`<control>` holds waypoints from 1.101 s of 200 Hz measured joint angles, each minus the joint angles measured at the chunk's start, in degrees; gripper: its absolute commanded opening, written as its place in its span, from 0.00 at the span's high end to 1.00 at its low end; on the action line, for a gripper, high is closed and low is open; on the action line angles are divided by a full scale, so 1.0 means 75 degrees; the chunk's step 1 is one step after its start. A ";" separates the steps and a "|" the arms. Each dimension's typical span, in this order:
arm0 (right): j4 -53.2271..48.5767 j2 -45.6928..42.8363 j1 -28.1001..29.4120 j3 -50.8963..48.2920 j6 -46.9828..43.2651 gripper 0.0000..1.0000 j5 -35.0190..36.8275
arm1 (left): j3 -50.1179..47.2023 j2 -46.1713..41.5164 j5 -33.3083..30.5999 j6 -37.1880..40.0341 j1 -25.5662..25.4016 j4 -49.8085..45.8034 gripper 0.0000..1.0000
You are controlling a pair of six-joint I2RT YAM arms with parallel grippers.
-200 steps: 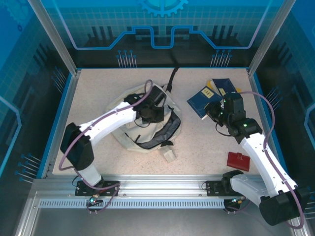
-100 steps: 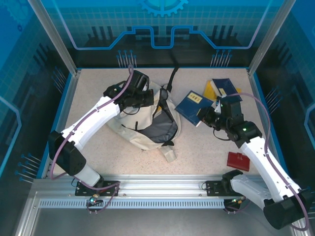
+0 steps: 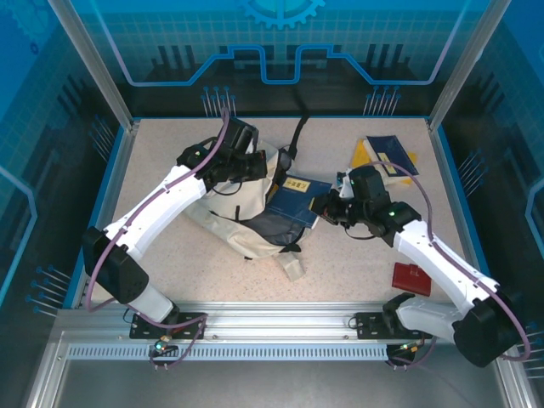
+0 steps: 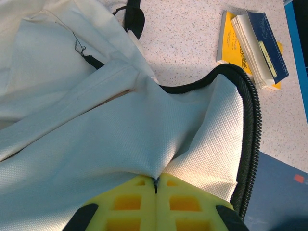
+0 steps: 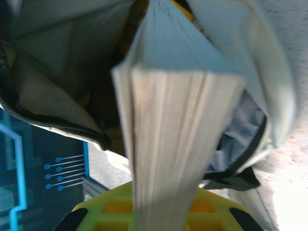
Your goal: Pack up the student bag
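Since a second ago, my right gripper (image 3: 331, 206), clamped on the blue book (image 3: 299, 195), has swung from right of the student bag (image 3: 229, 225) to its mouth. The bag lies on the table (image 3: 357, 272); my left gripper (image 4: 155, 185) pinches its pale fabric (image 4: 248, 120). If that fabric slips, the book may snag the rim.

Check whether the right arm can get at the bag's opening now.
Probably yes: the left gripper holds the student bag open by its fabric, and the blue book in the right gripper points straight into the mouth.
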 measured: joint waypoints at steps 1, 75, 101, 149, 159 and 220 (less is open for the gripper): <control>0.0032 0.0015 0.0009 -0.0006 0.0012 1.00 -0.0003 | 0.0000 0.0000 0.0000 0.0000 0.0000 0.0000 1.00; 0.1716 0.2279 0.0428 0.0393 0.0863 1.00 -0.0192 | 0.0000 0.0000 0.0119 -0.0003 0.0000 0.0003 1.00; 0.2448 0.2929 0.0452 0.0583 0.1128 1.00 0.0070 | 0.0000 0.0000 0.0201 -0.0006 0.0000 0.0003 1.00; 0.3485 0.4593 0.0694 0.1186 0.1705 0.97 0.0667 | 0.0000 0.0000 0.0286 -0.0009 0.0000 0.0006 1.00; 0.3681 0.4945 0.0801 0.1370 0.1877 0.92 0.0734 | 0.0000 0.0000 0.0297 -0.0009 0.0000 0.0006 1.00; 0.3923 0.6038 0.1134 0.1865 0.2509 0.40 0.0828 | 0.0000 0.0000 0.0312 -0.0012 0.0006 0.0006 1.00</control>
